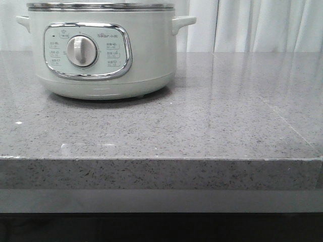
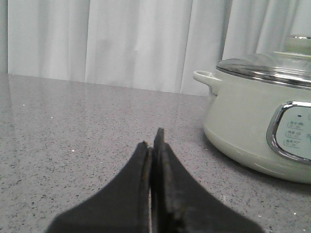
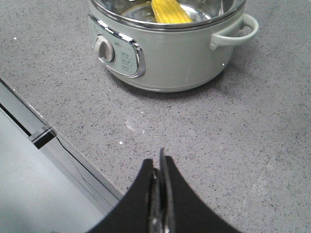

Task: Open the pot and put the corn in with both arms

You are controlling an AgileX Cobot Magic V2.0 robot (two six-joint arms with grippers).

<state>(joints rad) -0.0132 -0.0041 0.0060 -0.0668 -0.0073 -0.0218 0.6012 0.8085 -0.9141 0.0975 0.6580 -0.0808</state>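
The pale greenish-white pot (image 1: pixel 146 55) stands at the back left of the counter, dial facing me. In the left wrist view the pot (image 2: pixel 243 111) carries a glass lid (image 2: pixel 267 65) with a knob on top. In the right wrist view the yellow corn (image 3: pixel 170 10) lies inside the pot (image 3: pixel 180 53); I cannot tell there whether the lid covers it. My left gripper (image 2: pixel 154 138) is shut and empty, low over the counter beside the pot. My right gripper (image 3: pixel 158 158) is shut and empty, near the counter's edge, apart from the pot. Neither gripper shows in the front view.
The grey speckled counter (image 1: pixel 202 131) ends in a front edge (image 1: pixel 161 171). A white curtain (image 1: pixel 252 25) hangs behind it. In the right wrist view the counter's edge (image 3: pixel 63 150) runs close to my right gripper.
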